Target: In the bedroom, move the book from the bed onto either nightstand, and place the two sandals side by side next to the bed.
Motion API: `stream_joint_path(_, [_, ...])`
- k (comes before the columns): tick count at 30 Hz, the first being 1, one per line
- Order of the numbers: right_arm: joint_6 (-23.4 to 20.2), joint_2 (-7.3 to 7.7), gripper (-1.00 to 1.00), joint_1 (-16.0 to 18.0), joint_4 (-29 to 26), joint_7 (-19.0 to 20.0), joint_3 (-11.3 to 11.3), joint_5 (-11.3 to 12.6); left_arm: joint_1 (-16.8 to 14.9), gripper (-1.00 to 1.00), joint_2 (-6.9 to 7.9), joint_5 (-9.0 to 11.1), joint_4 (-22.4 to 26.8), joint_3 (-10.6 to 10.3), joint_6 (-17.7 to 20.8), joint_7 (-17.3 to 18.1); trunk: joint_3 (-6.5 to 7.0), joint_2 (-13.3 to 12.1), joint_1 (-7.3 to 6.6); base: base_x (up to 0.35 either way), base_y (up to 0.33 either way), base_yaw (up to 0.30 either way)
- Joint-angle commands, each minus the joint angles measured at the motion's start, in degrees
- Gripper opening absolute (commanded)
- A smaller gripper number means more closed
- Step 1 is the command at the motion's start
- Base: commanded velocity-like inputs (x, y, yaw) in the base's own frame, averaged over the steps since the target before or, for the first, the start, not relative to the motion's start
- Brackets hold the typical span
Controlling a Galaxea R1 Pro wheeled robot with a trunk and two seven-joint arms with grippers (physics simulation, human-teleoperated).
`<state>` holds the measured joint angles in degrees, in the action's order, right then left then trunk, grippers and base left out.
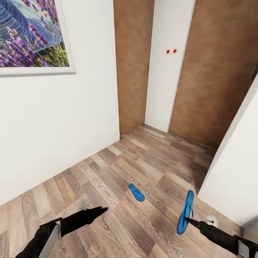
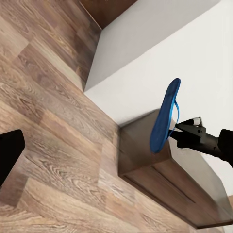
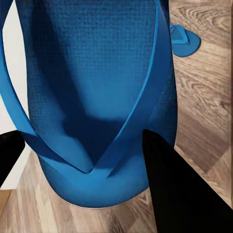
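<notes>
1. The right gripper (image 1: 189,221) is clamped on one blue sandal (image 1: 185,212), pinching it at the strap. The flip-flop hangs on edge off the floor, sole nearly vertical. In the right wrist view the two dark fingers (image 3: 179,189) sit either side of the strap's V (image 3: 94,162), with the textured footbed filling most of the picture.
2. The left wrist view catches the same thing from the side: held sandal (image 2: 164,116) up in the air, the right arm's gripper tip (image 2: 178,129) right at the strap.
3. The left gripper (image 1: 102,209) has nothing in it and points forward low over the floor. The fingers are wide apart, so open as far as I can see.
4. The second sandal (image 1: 136,192) lies flat on the floor between the two arms, a bit ahead of them and well apart from the held one. It also peeks in at the corner of the right wrist view (image 3: 183,41).
5. The floor (image 1: 143,161) is wood plank, mid brown with lighter and darker boards, running off diagonally.
6. Room-wise: a white wall (image 1: 53,125) on the left with a framed lavender picture (image 1: 32,34), brown wood panels (image 1: 215,71) at the back split by a white strip (image 1: 166,64) carrying two small red dots (image 1: 171,51), and another white wall (image 1: 236,179) jutting in on the right.
7. The left wrist view shows a low brown wooden box-like piece (image 2: 145,160) against the white wall; can't tell what it is.
</notes>
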<state>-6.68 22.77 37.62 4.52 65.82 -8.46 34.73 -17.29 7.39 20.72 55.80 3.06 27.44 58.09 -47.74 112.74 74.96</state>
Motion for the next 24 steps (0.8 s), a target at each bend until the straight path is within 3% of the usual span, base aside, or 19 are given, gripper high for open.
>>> stream_joint_path(1, [-0.7,-0.01,-1.00,0.1,0.1,0.2,-0.3,0.7,0.0,1.00,0.00,0.3,0.0,0.0,0.5,0.1,-0.05,0.0,0.02,0.308,-0.147,0.000])
stream_joint_path(9, [-0.7,-0.01,-1.00,0.1,0.1,0.1,-0.3,0.6,0.0,1.00,-0.01,0.3,0.0,0.0,0.4,0.1,-0.05,0.0,0.02,0.205,-0.103,0.054])
stream_joint_path(24, [-0.7,-0.09,-1.00,0.1,0.1,0.1,-0.3,0.7,0.0,1.00,-0.01,0.3,0.0,0.0,0.5,0.1,-0.05,0.0,0.02,0.060,-0.051,0.282])
